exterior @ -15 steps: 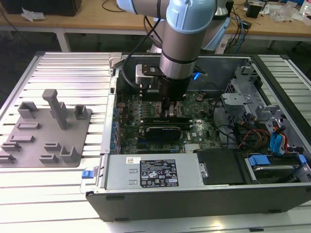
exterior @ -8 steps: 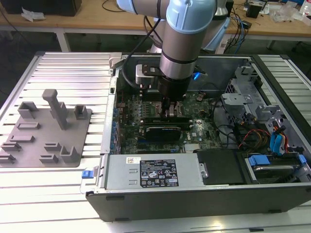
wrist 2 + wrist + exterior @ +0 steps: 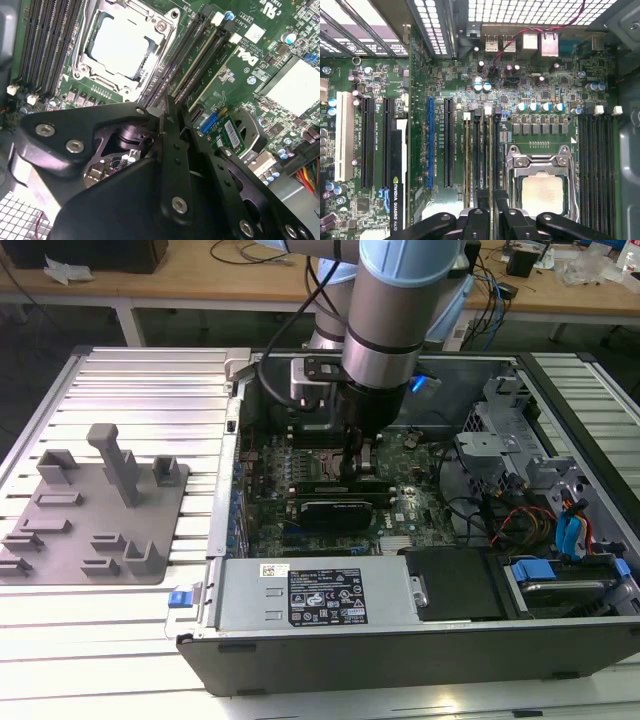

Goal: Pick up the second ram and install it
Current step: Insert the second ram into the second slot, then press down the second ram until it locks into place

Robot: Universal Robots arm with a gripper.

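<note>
Down inside the open computer case (image 3: 560, 420), the gripper (image 3: 172, 112) sits low over the black memory slots (image 3: 482, 150) beside the processor socket (image 3: 542, 180). Its fingers are pinched on the second ram (image 3: 468, 160), which stands on edge in a slot, right under the gripper.

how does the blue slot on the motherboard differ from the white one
The blue slot is narrow; the white slot is broader. The blue slot lies nearer the processor socket; the white slot lies beyond the graphics card. Both are long, parallel strips on the green motherboard.
</note>
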